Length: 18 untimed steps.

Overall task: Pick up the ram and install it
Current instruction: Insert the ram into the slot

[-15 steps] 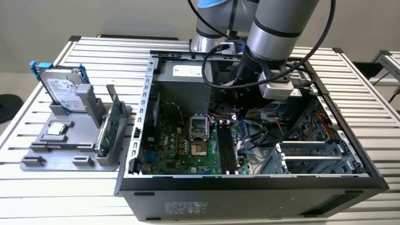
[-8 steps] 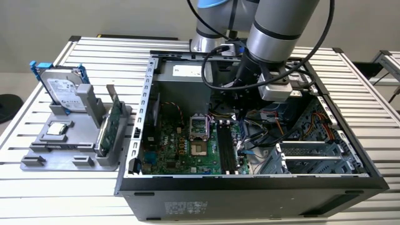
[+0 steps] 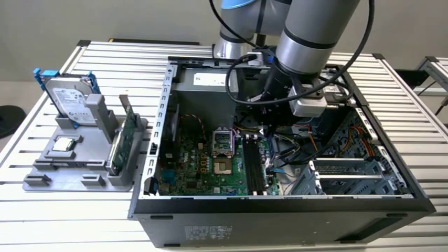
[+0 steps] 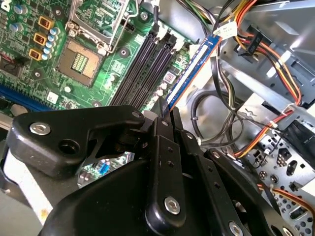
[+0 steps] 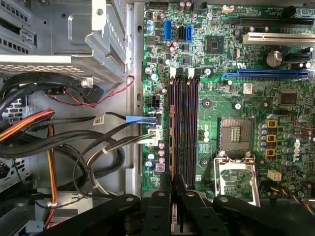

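Gripper (image 4: 166,110) clamping ram (image 4: 189,73) over motherboard (image 4: 110,61).

Slatted metal table (image 3: 63,210), plain beige wall (image 3: 105,18) behind, pale floor (image 3: 14,89).

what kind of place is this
Probably a robotics lab bench set up for computer assembly: an open computer case lies on a slatted metal table, a grey fixture holds spare parts, and the gripper carries the ram over the motherboard.

cable tangle (image 5: 74,147) and drive cage (image 5: 64,44) crowding one side of the gripper (image 5: 173,189), open motherboard (image 5: 236,98) on the other
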Each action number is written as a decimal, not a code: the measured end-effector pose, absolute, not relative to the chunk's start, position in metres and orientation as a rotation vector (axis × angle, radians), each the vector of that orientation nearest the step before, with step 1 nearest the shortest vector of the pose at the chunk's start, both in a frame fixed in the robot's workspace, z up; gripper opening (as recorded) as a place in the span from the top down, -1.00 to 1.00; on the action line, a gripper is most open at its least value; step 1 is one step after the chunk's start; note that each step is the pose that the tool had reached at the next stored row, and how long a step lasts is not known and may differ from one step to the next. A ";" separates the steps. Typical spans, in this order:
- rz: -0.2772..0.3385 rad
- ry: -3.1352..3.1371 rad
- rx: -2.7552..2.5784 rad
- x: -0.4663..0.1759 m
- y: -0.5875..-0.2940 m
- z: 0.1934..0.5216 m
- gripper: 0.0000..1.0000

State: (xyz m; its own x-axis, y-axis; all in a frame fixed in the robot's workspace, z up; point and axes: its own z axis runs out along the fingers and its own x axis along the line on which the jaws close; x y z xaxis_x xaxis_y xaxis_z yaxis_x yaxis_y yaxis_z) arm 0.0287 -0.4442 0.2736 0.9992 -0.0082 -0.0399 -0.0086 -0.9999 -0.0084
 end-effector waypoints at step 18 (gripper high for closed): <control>0.062 0.013 -3.133 0.026 -0.450 0.261 1.00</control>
State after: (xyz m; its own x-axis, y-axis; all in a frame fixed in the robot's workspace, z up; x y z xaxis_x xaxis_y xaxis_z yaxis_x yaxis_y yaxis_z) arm 0.0264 -0.4498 0.2611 0.9992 -0.0082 -0.0399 -0.0085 -0.9999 -0.0082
